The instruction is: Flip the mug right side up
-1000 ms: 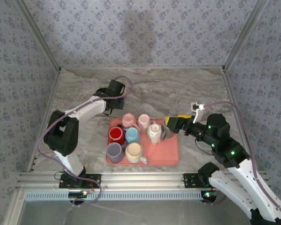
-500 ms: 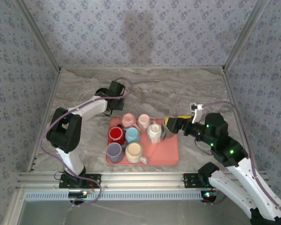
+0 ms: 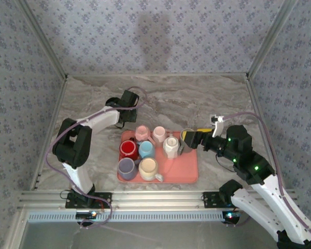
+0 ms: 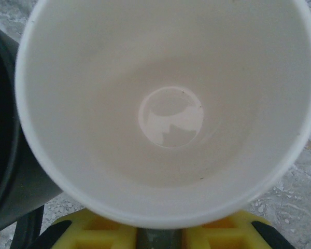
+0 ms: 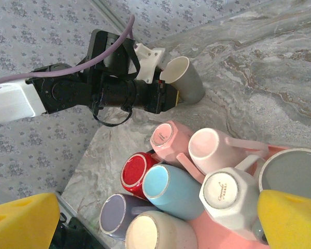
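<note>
While the left arm stretches past the far left corner of the flat pink plastic tray (image 3: 184,174), the left gripper (image 5: 167,95) sits at the rim of the grey ceramic mug with a white inside (image 5: 189,78). The mug stands upright on the marbled grey desk (image 3: 197,96) just off that corner, its mouth facing the wrist camera. Whether the gripper has hold of the rim cannot be told. At the tray's far right corner the right gripper (image 3: 189,137) hangs spread wide, holding nothing, beside a cluster of coloured mugs (image 3: 145,150) crowding the tray's left half.
</note>
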